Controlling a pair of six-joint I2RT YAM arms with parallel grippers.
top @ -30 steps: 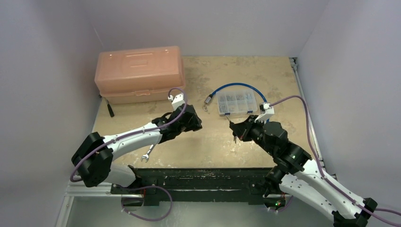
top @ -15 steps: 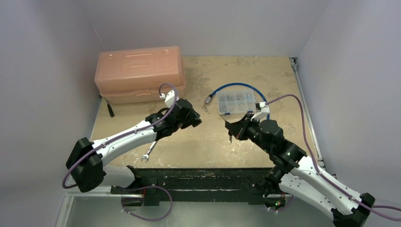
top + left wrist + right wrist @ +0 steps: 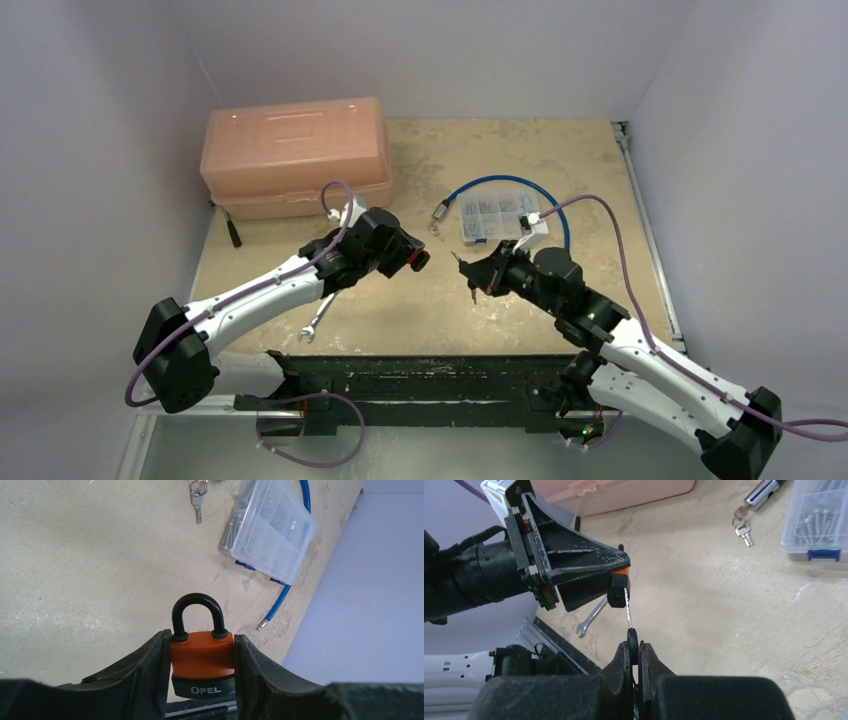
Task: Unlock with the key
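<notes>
An orange padlock with a black shackle and black base is clamped by its sides in my left gripper, shackle pointing away from the wrist. In the top view this padlock is held above mid-table. My right gripper is shut on the black head of a key. Its blade points at the padlock's black base. From above, a small gap shows between the key and the padlock.
A peach toolbox stands at the back left with a black screwdriver in front of it. A clear screw box and a blue cable with spare keys lie at centre right. A wrench lies near the front edge.
My right gripper has carried the key leftward, closer to the padlock. The left arm has shifted and turned a little, still holding the padlock in about the same place.
</notes>
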